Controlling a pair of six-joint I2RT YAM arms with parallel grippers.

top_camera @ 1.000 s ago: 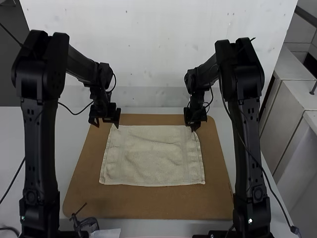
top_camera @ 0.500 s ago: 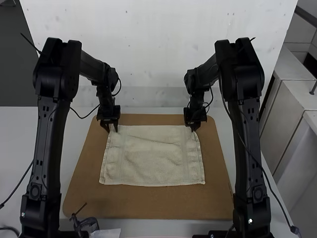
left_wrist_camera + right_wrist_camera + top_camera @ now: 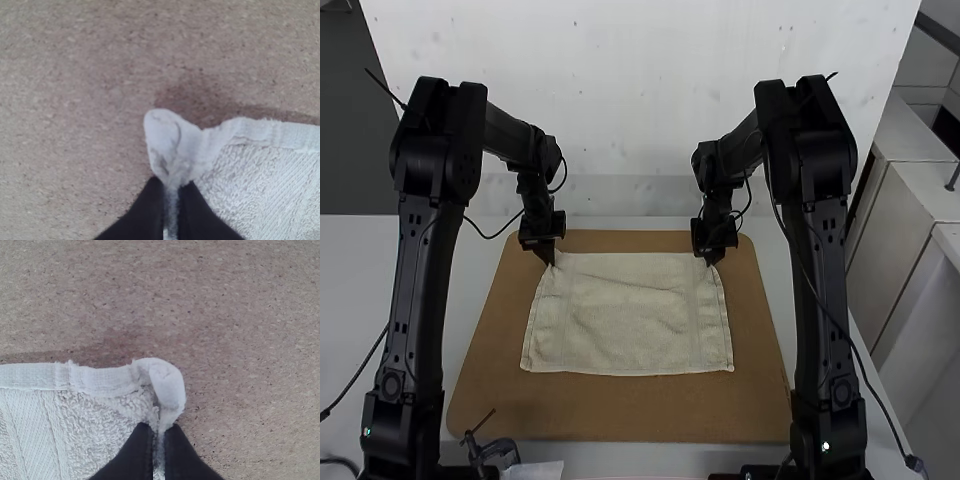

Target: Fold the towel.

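Plainly, the towel point(image 3: 630, 315) lies spread in a single unfolded sheet on the brown board point(image 3: 620, 410), which rests on the pale worktop point(image 3: 350, 270). In the high view, the left gripper point(image 3: 552, 262) is at its far left corner and the right gripper point(image 3: 710, 262) at its far right corner. In the left wrist view, the fingers point(image 3: 145, 217) are pinched together on a gathered bit of that corner, its tip poking out past them. The right wrist view shows the right arm's fingers point(image 3: 135, 457) closed the same way, with the corner's tip curling over. Beside the hem between the corners, a soft shadow falls on the board.

The near edge runs almost straight, parallel to the board's front, and the side edges spread slightly apart toward it. Brown board shows all round the towel: a narrow band beyond the far edge, a broader one in front, and margins along both sides. A dark clamp point(image 3: 498, 452) sits by the board's near left part.
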